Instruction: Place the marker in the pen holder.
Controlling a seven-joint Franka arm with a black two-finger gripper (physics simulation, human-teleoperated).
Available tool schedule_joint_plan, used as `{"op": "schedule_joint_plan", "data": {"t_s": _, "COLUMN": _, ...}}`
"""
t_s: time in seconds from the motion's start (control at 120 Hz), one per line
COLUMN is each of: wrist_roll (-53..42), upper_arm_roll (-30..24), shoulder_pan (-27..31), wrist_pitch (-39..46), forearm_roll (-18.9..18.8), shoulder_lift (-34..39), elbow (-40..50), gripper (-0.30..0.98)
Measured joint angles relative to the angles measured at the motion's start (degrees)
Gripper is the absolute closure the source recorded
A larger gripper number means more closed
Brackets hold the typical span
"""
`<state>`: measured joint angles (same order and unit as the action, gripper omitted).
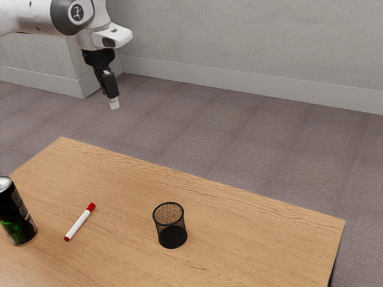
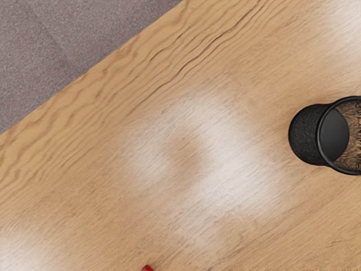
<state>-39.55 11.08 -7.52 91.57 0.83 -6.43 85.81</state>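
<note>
High above the table's far side hangs my gripper (image 1: 114,103), seen side-on and well away from the marker and the holder. The white marker (image 1: 78,223) with red ends lies flat on the wood, between the can and the pen holder (image 1: 172,235). That holder is a black mesh cup standing upright. In the wrist view, the pen holder (image 2: 307,135) is cut off by the picture's edge, and one red end of the marker (image 2: 147,268) just shows.
A dark can with green markings (image 1: 19,218) stands upright beside the marker, at the exterior view's left. The wooden table (image 1: 251,239) has its far edge below the arm, with carpeted floor (image 1: 221,137) and a grey wall (image 1: 251,42) beyond.
</note>
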Motion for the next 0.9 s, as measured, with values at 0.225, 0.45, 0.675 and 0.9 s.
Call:
{"op": "schedule_joint_plan", "data": {"t_s": 0.225, "wrist_roll": -2.5, "upper_arm_roll": -0.1, "shoulder_pan": -0.2, "wrist_pitch": -0.5, "forearm_roll": 0.0, "shoulder_lift": 0.9, "elbow": 1.9, "gripper": 0.00}}
{"op": "schedule_joint_plan", "data": {"t_s": 0.45, "wrist_roll": 0.4, "upper_arm_roll": 1.4, "shoulder_pan": 2.3, "wrist_pitch": 10.2, "forearm_roll": 0.2, "shoulder_lift": 10.4, "elbow": 25.9, "gripper": 0.00}}
{"op": "schedule_joint_plan", "data": {"t_s": 0.675, "wrist_roll": 7.2, "upper_arm_roll": 1.8, "shoulder_pan": 3.5, "wrist_pitch": 22.4, "forearm_roll": -5.7, "shoulder_lift": 11.7, "elbow": 37.3, "gripper": 0.00}}
{"op": "schedule_joint_plan", "data": {"t_s": 0.9, "wrist_roll": 21.0, "upper_arm_roll": 3.9, "shoulder_pan": 4.2, "wrist_pitch": 29.5, "forearm_roll": -9.6, "shoulder_lift": 9.3, "elbow": 40.9, "gripper": 0.00}}
